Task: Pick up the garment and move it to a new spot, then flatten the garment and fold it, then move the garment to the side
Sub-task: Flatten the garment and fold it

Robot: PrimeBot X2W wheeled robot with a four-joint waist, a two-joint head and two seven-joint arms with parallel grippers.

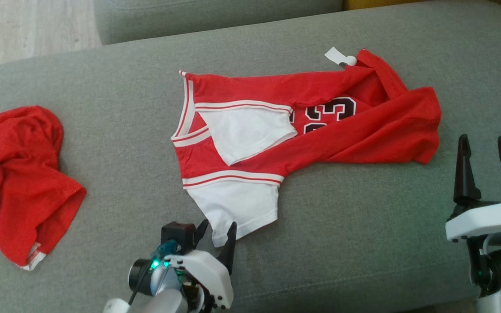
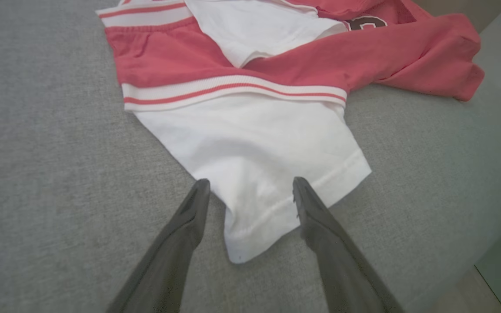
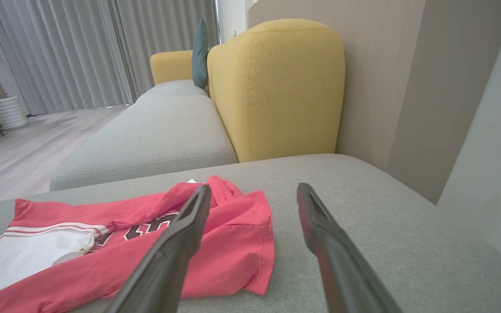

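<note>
Surface: broad grey fabric sofa seat [image 1: 342,217], fine weave, with a seam line near its front edge.

Garment [image 1: 276,126]: red jersey with white sleeves, striped trim and dark numerals. It lies at the centre of the head view, on the seat, crumpled rather than flat. The red body is bunched toward 2 o'clock, and one white sleeve points to 6 o'clock. A white tag [image 1: 336,56] sticks out at its 1 o'clock end.

A second red garment [image 1: 15,174] sits in a heap at 9 o'clock, well apart from the first.

Left gripper [image 1: 218,226], at 6 o'clock: fingers spread, one on each side of the lower corner of the white sleeve. In the left wrist view the sleeve hem [image 2: 250,130] lies between the two fingers, and nothing is pinched. Contact with the cloth: cannot tell.

Right gripper [image 1: 483,139], at 4 o'clock: fingers spread wide with nothing between them, just beside the red hem.

Room, head view: another grey cushion [image 1: 189,17] at 12 o'clock and pale wood floor [image 1: 15,26] at 10 o'clock.

Room, right wrist view:
- yellow upholstered backrest [image 3: 276,87] at 12 o'clock, behind the seat
- teal pillow [image 3: 199,52] at 11 o'clock
- grey curtains [image 3: 81,52] at 10 o'clock
- ribbed white pot [image 3: 10,112] at 9 o'clock
- beige wall [image 3: 407,87] at 2 o'clock
</note>
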